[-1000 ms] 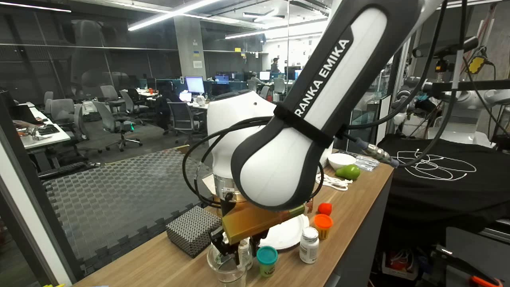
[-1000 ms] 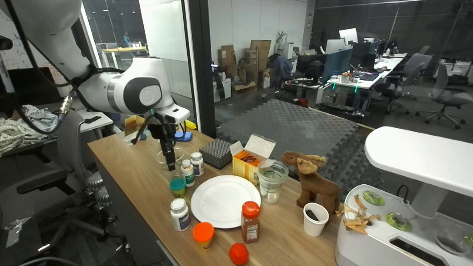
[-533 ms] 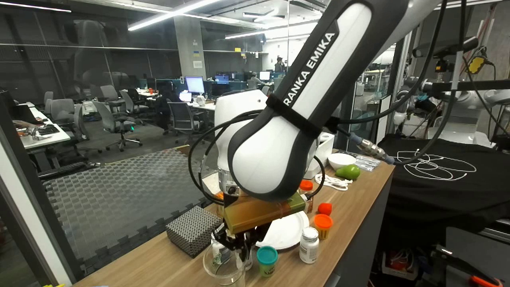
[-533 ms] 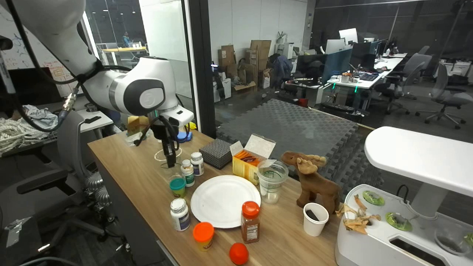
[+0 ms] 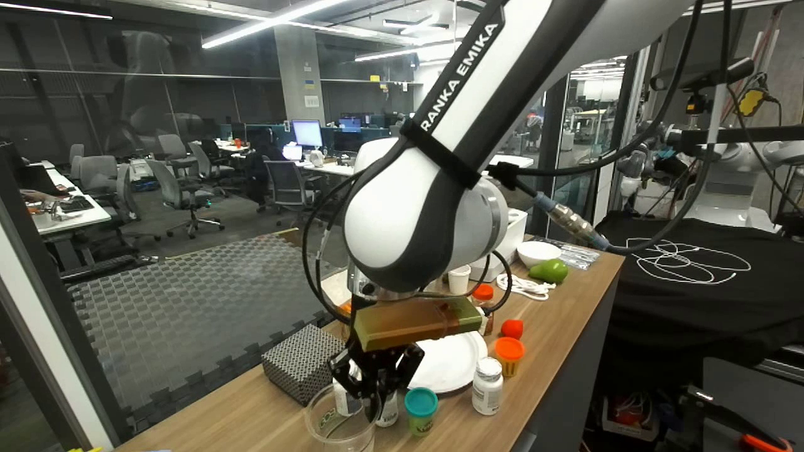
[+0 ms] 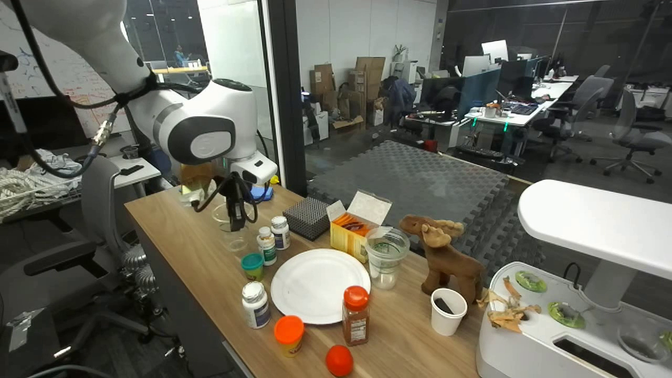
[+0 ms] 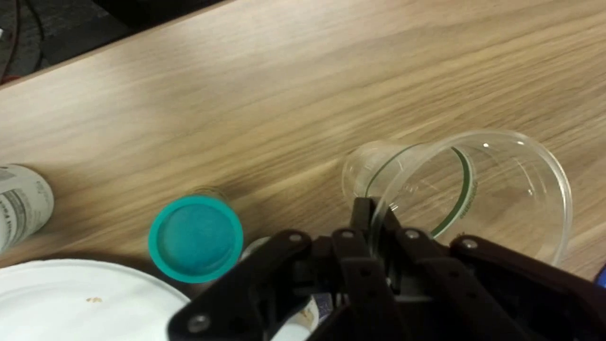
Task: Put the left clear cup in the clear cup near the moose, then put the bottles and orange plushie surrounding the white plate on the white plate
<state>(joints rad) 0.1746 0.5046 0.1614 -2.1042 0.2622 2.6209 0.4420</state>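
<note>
One wall of the left clear cup [image 7: 473, 203] is clenched in our gripper [image 7: 374, 215], at ten o'clock from the white plate [image 6: 315, 286] in an exterior view. Held off-centre, it could swing, clip the bottles [image 6: 266, 247] or miss the clear cup [image 6: 386, 257] by the moose [image 6: 455, 262], at two o'clock.

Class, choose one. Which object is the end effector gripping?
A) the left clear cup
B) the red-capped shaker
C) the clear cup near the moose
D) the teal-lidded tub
A: the wrist view shows the end effector shut on the wall of the left clear cup.
</note>
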